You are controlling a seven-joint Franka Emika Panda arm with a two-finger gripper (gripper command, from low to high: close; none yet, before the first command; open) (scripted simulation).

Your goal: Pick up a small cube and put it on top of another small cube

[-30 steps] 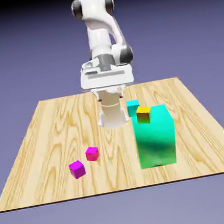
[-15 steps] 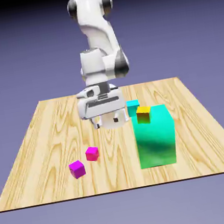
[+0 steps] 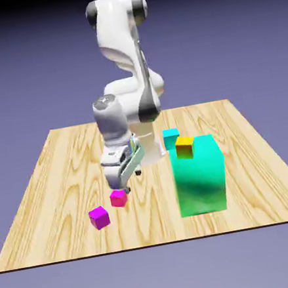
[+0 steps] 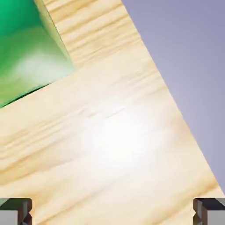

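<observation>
The hot-pink cube [image 3: 119, 198] sits untouched on the wooden surface [image 3: 53, 182], its purpler twin [image 3: 99, 217] just beside it. The pincer [image 3: 121, 182] hovers close above, jaws wide apart and empty. Grasping, lifting and stacking all remain undone.

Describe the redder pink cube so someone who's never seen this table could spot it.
Start at the tall teal block on the wooden table. Toward the exterior view's left sit two tiny magenta cubes; the small hot-pink cube is the one nearer the block, beneath the open pincer, not the purpler cube.
</observation>
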